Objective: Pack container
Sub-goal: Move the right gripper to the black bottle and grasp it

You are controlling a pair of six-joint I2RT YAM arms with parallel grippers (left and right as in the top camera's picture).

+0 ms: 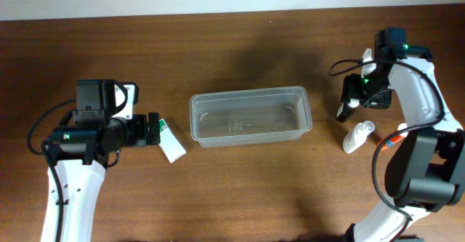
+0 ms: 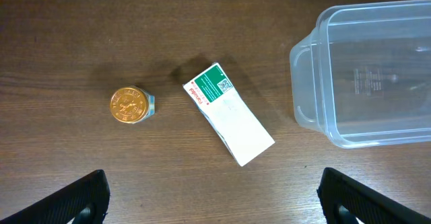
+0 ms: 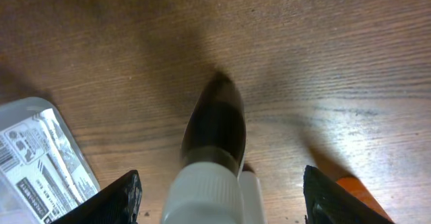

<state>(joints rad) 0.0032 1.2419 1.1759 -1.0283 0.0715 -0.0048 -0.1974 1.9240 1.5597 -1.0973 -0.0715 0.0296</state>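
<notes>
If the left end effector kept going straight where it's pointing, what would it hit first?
Probably the small white-and-green box, lying just ahead of the left end effector; depth is unclear.

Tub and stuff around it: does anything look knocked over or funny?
Nothing spilled or broken. The white bottle stands upright right of the tub; the little box lies crooked on its left.

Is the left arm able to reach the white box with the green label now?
Probably yes. The left arm holds its jaws open, and the white box lies flat just ahead, apart from the gold-topped jar and the container.
</notes>
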